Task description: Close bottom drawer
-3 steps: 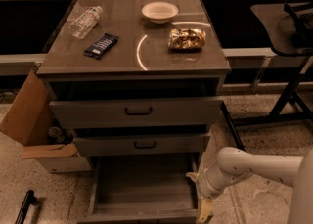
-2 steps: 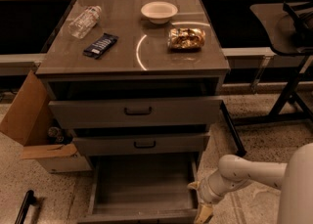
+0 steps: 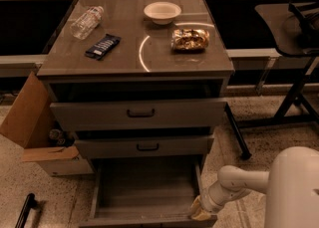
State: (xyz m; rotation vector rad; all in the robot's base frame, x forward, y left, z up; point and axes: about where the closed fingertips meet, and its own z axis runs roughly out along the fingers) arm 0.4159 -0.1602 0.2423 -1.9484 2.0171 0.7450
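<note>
The bottom drawer (image 3: pixel 144 192) of the grey cabinet is pulled far out, its wide shallow tray open and bare inside. Its front panel lies at the lower edge of the view and its handle is out of view. My gripper (image 3: pixel 200 211) sits at the drawer's front right corner, at the end of the white arm (image 3: pixel 234 184) that comes in from the lower right. The middle drawer (image 3: pixel 144 146) and the top drawer (image 3: pixel 140 113) above it stand slightly open, each with a small dark bar handle.
On the cabinet top lie a plastic bottle (image 3: pixel 86 22), a dark snack bar (image 3: pixel 102 46), a white bowl (image 3: pixel 162 12) and a foil snack bag (image 3: pixel 190 39). An open cardboard box (image 3: pixel 35 132) stands left of the cabinet. A dark stand's legs (image 3: pixel 294 102) are at the right.
The arm has pulled down. The gripper has shifted lower along the drawer's front right corner. The drawer looks as far out as before.
</note>
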